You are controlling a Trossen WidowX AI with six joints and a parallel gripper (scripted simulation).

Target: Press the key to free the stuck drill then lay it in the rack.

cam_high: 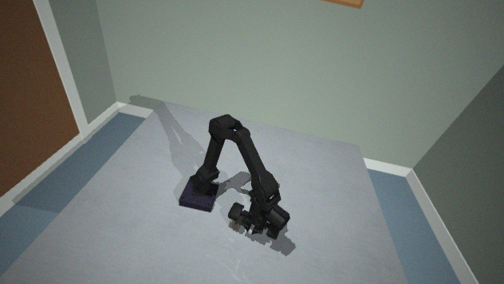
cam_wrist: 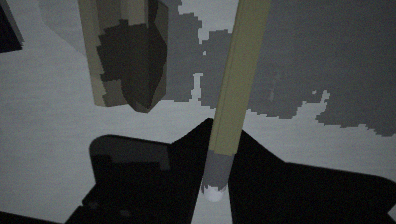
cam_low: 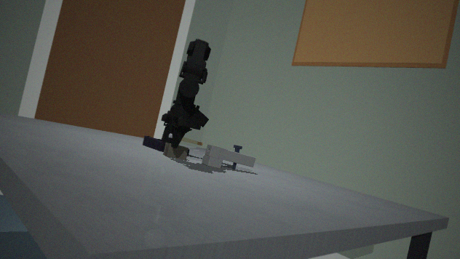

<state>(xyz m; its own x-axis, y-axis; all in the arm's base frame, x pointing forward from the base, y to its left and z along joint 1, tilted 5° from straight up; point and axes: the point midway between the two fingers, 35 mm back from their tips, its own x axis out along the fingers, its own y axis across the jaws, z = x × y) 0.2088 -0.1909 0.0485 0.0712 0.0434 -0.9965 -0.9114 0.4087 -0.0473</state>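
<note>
My gripper is shut on the drill, a long tan rod with a grey end. The fingers grip it near the grey end, low over the table. In the exterior view the drill's tan shaft sticks out to the right behind the arm. The rack, a tan open trough, lies just left of the drill in the wrist view, apart from it. The grey block with the dark blue key on top stands to the right of the rack.
The arm's dark base plate sits on the grey table. The table's edges fall off at the front and right in the exterior view. Walls and a door stand behind.
</note>
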